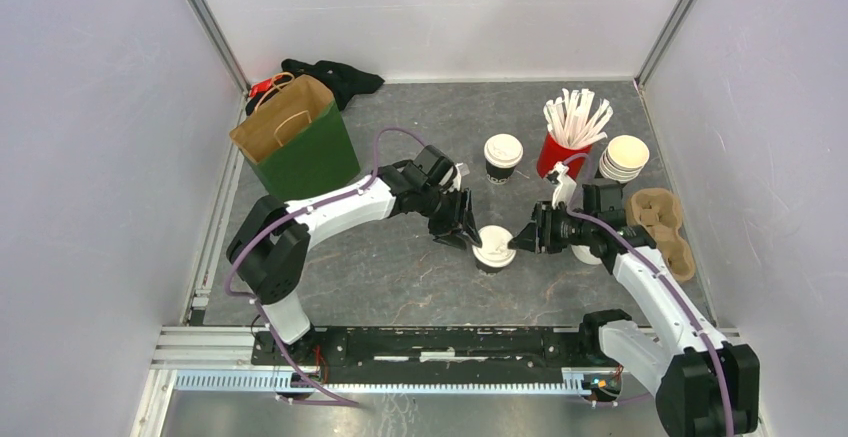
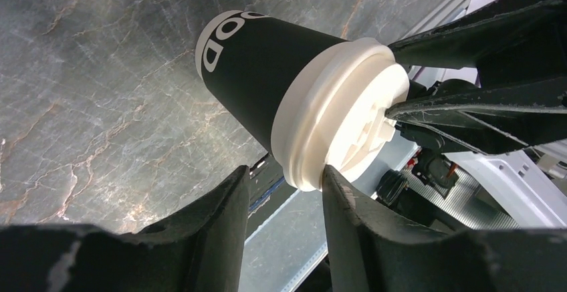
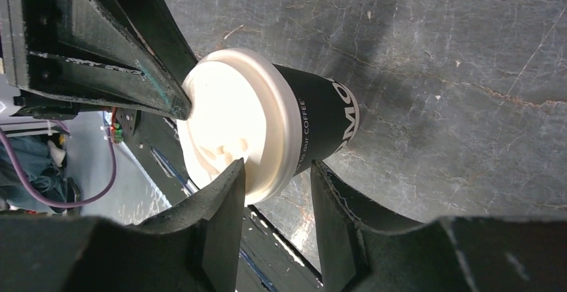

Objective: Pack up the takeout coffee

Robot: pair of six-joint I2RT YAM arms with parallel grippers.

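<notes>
- The nearer takeout coffee [image 1: 493, 248] stands upright on the table [image 1: 400, 277], mid-scene and towards the near edge. Its long axis is vertical and its white lid [image 2: 341, 115] is on top.
- The second takeout coffee [image 1: 502, 157] stands farther back, apart from both arms.
- The nearer takeout coffee sits directly between the two pincers, just right of the left gripper [image 1: 468, 235] and just left of the right gripper [image 1: 518, 241]. Neither arm is clearly the closer.
- Left gripper: the jaws are about half apart and straddle the lid's rim from the left. One finger touches the rim and the other shows a sliver of daylight beside the cup wall, so nothing is clamped.
- Right gripper: the jaws are also about half apart, over the rim from the right. One finger lies across the lid's face and the other by the cup wall just under the rim (whether they actually pinch, I cannot tell).
- Both come in sideways at lid height, across the cup's axis and not down it, so a squeeze would probably bear on the rim, not the body.
- The cardboard carrier [image 1: 660, 212] lies at the right, beside the right arm, and the paper bag [image 1: 300, 142] is at the far left. For a move to the carrier, the right arm looks better placed.
</notes>
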